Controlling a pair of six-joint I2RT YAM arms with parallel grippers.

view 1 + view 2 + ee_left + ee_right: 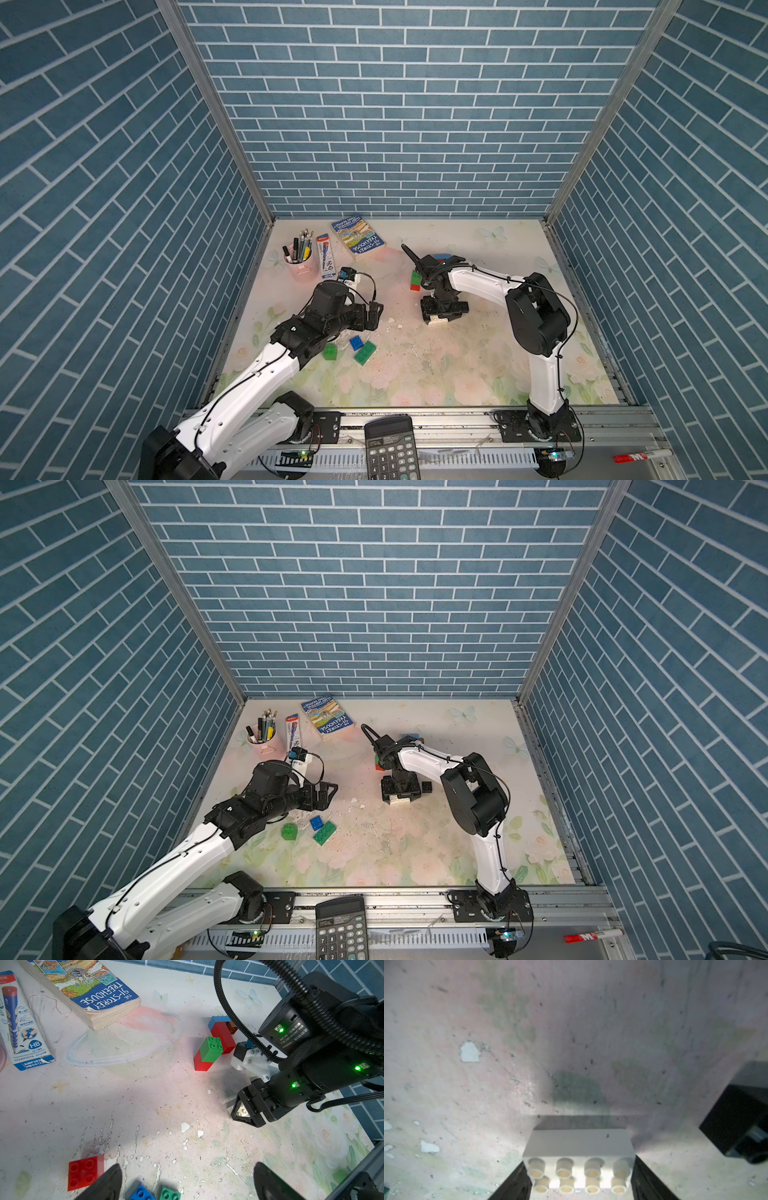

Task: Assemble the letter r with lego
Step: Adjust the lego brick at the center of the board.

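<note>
My right gripper (579, 1184) points down at the table, shut on a white oblong lego brick (579, 1147), one finger at each short end; in both top views it stands mid-table (439, 316) (398, 798). A black brick (426, 786) lies just beside it. Behind it lies a green-on-red stack (207, 1053) next to a joined red, blue and brown piece (222, 1030). My left gripper (188, 1178) hangs open over bare table, nothing between its fingers. Near it lie a red brick (85, 1172), a blue brick (356, 342), a green oblong brick (365, 353) and a green square brick (330, 352).
At the back left stand a pink pen cup (300, 266), a pencil box (326, 257) and a book (358, 238). A calculator (390, 449) and a red marker (640, 456) rest on the front rail. Tiled walls close in three sides.
</note>
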